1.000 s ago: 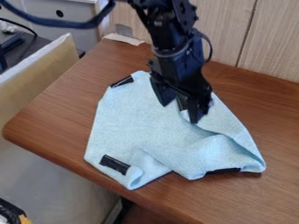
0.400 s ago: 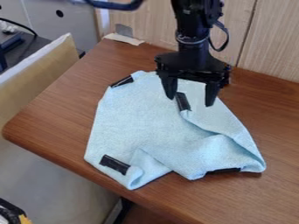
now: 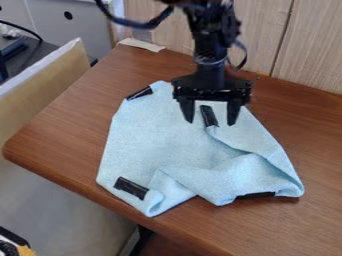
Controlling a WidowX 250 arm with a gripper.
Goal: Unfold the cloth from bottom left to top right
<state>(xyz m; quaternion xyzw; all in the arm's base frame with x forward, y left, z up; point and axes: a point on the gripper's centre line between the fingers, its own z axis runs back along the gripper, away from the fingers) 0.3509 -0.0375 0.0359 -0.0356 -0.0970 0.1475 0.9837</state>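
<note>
Light-blue cloth (image 3: 160,145) lies rumpled on the brown table (image 3: 60,125), its near edge curling by a black strip (image 3: 131,188). It should handle light, soft and floppy. Farther back, the gripper (image 3: 211,121) hangs, fingers spread, over the dark tab (image 3: 209,115), likely the best place to pinch, though a shallow grip could slip.

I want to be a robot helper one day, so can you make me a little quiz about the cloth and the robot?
1. True or false: the cloth lies completely flat, with no folds.
2. Pick one: the jaws of the gripper are
a) pressed together
b) spread apart
c) wrapped around a cup
3. Fill in the missing colour: the patches on the cloth are ____.

Key: 1 false; 2 b; 3 black.
</note>
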